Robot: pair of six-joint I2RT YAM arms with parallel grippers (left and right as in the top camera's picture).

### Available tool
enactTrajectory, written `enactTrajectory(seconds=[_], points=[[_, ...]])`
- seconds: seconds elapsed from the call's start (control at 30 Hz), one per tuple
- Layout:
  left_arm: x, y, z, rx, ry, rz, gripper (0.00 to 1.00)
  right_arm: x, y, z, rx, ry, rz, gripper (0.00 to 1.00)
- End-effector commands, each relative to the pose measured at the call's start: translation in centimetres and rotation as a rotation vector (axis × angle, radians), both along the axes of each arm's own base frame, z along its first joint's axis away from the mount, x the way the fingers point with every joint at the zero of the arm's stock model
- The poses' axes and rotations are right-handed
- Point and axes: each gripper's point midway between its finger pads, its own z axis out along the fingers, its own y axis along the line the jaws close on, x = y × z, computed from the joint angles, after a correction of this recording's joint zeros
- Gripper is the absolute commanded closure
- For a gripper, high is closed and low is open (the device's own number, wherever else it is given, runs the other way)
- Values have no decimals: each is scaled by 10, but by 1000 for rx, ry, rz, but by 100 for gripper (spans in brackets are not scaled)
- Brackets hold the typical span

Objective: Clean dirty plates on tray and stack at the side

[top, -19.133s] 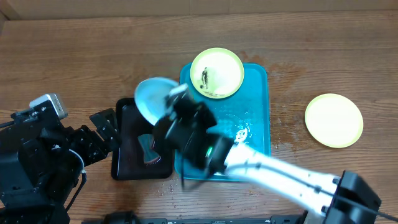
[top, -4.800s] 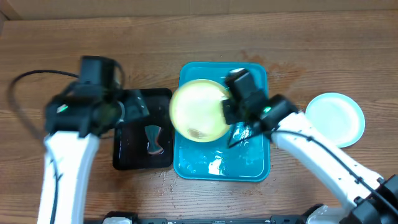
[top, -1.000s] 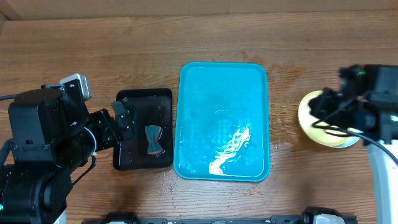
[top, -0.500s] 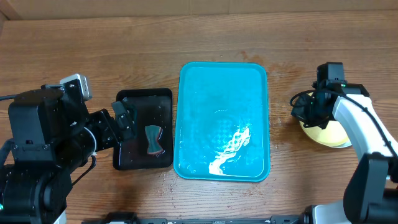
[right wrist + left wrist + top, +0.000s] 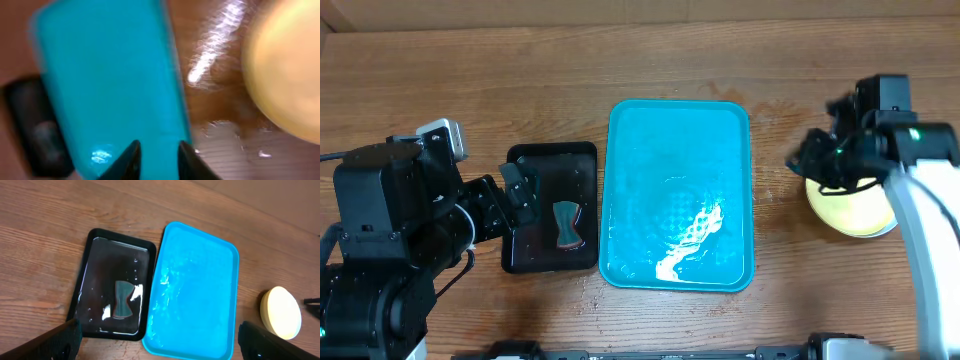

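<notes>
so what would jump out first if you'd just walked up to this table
The bright turquoise tray in the middle of the table, bare of plates and streaked with wet glare. To its left a black tray holds a small dark pad; off to the right a pale yellow plate sits partly under the right arm.

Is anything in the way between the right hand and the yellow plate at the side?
Nothing visible. The right hand hangs by the yellow plate's left edge, with only wet wooden table between them.
</notes>
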Motion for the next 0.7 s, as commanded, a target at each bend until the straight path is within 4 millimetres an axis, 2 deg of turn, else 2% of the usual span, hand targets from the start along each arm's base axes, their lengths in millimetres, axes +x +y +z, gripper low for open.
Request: enactTrajectory(seconds=[0.0, 0.17, 0.33, 0.43, 0.5, 0.6, 0.67], points=[[0, 0, 6, 12, -21, -17, 0, -34, 53, 73, 90, -228, 212, 0], [0, 0, 5, 12, -20, -17, 0, -72, 78, 107, 110, -353, 327, 0], [0, 0, 5, 12, -20, -17, 0, -89, 46, 104, -59, -377, 268, 0], [0, 0, 5, 12, -20, -17, 0, -87, 26, 113, -162, -454, 211, 0], [0, 0, 5, 12, -20, -17, 0, -83, 16, 125, -223, -569, 197, 0], [0, 0, 5, 12, -20, -17, 0, -81, 11, 136, -240, -747, 167, 0], [0, 0, 6, 12, -21, -17, 0, -81, 8, 134, -231, -854, 138, 0]])
